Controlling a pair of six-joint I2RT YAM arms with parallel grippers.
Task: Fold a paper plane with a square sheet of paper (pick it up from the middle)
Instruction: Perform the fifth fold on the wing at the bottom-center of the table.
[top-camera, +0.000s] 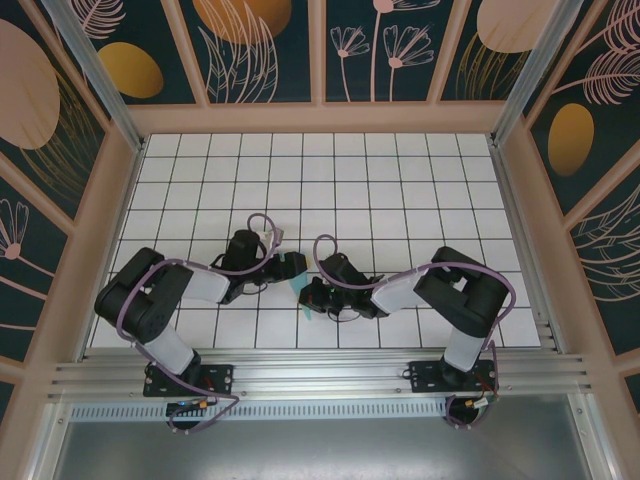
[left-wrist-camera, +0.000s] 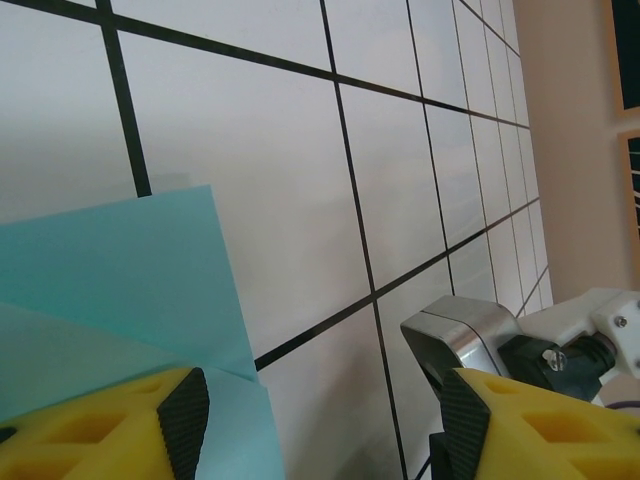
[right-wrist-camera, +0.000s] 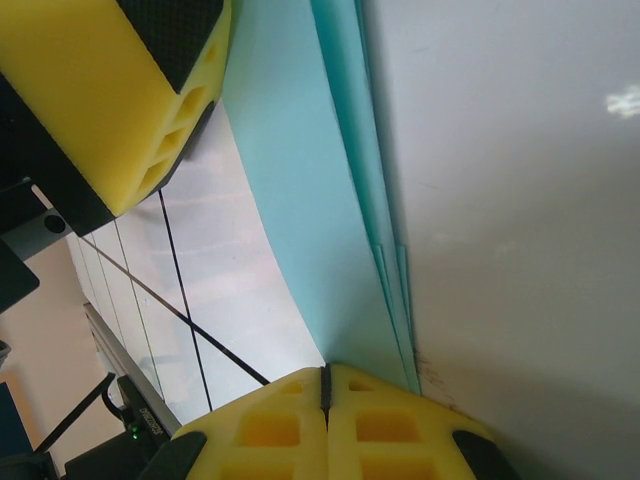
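Observation:
The turquoise paper (right-wrist-camera: 300, 180) is a creased shape of several stacked layers, lying near the front middle of the tiled floor; a small corner of it (top-camera: 307, 313) peeks out below the grippers. My right gripper (right-wrist-camera: 323, 385) is shut, its yellow fingertips pressed together against the paper's end, low on the floor (top-camera: 313, 296). My left gripper (left-wrist-camera: 320, 420) is open just to the left (top-camera: 291, 265). One of its fingers (left-wrist-camera: 150, 425) sits over a flat flap of the paper (left-wrist-camera: 110, 270), and the other is over bare tile.
The white tiled floor (top-camera: 400, 190) stretches back and to both sides, ringed by a wooden frame (top-camera: 320, 118). The right arm's metal wrist part (left-wrist-camera: 470, 335) is close beside my left gripper's right finger. A left finger (right-wrist-camera: 120, 80) looms over the paper in the right wrist view.

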